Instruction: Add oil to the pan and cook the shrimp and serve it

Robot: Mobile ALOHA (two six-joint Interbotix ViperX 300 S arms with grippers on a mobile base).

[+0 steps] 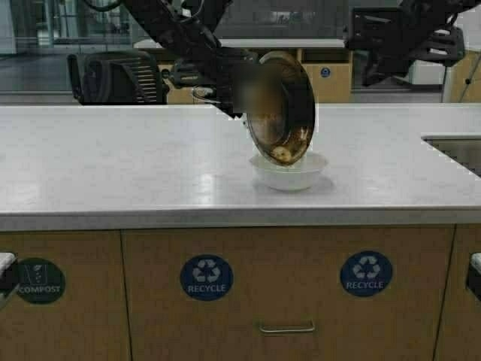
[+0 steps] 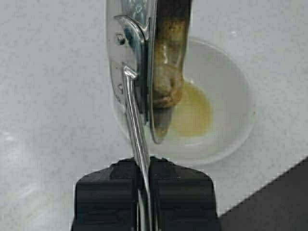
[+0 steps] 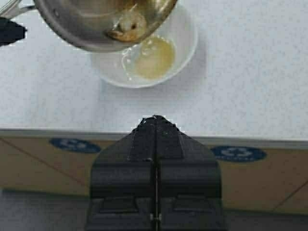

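My left gripper (image 2: 144, 166) is shut on the long, thin metal handle of the steel pan (image 1: 279, 105) and holds it tipped steeply, almost on edge, over a white bowl (image 1: 289, 174) on the counter. Browned shrimp (image 1: 282, 153) lie at the pan's lowest rim, just above the bowl; they also show in the left wrist view (image 2: 166, 86) and the right wrist view (image 3: 129, 24). A pool of yellow oil (image 2: 192, 113) lies in the bowl's bottom. The oil jug is out of view. My right gripper (image 3: 155, 120) is shut and empty, held high off the counter's front, right of the pan.
The white counter (image 1: 113, 165) stretches wide to the left and right of the bowl. A sink (image 1: 455, 150) is set in at the far right. A dark chair (image 1: 116, 75) stands behind the counter. Cabinet fronts with recycle labels (image 1: 207, 277) are below the front edge.
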